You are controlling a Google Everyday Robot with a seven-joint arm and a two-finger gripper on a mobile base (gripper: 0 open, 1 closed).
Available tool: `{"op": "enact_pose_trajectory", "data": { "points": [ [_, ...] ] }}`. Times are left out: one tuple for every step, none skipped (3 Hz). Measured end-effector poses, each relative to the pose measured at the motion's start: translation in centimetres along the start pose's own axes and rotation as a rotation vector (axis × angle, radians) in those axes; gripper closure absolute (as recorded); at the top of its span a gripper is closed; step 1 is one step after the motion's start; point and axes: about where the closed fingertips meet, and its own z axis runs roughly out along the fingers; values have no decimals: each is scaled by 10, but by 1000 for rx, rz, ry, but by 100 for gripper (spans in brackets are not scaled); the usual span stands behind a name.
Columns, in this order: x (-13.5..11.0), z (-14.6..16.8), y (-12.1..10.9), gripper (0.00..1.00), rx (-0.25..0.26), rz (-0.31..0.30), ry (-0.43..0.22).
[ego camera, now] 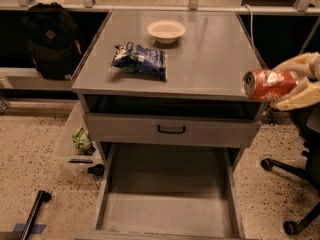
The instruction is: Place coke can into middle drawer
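My gripper (283, 86) comes in from the right edge of the camera view, level with the cabinet's right front corner. Its cream fingers (301, 64) are shut on the red coke can (266, 85). The can lies on its side in the air, with its silver end pointing left. The middle drawer (165, 211) is pulled out at the bottom of the cabinet, below and left of the can. Its bare grey floor and thin side walls show.
A blue-and-white snack bag (140, 60) and a white bowl (166, 30) sit on the cabinet top. A closed drawer front with a black handle (171, 129) is above the open drawer. A black backpack (50, 41) stands left. An office chair base (295, 194) stands right.
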Motion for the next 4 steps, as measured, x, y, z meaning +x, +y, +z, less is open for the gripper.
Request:
{"op": "enact_pose_trajectory", "data": {
  "points": [
    [14,15,40,100,-18,1,-4],
    [22,23,63,100,-28,2,-6],
    [28,29,77,100,-35,5,-11],
    [43,72,114,100,-83,10,-26]
  ]
}}
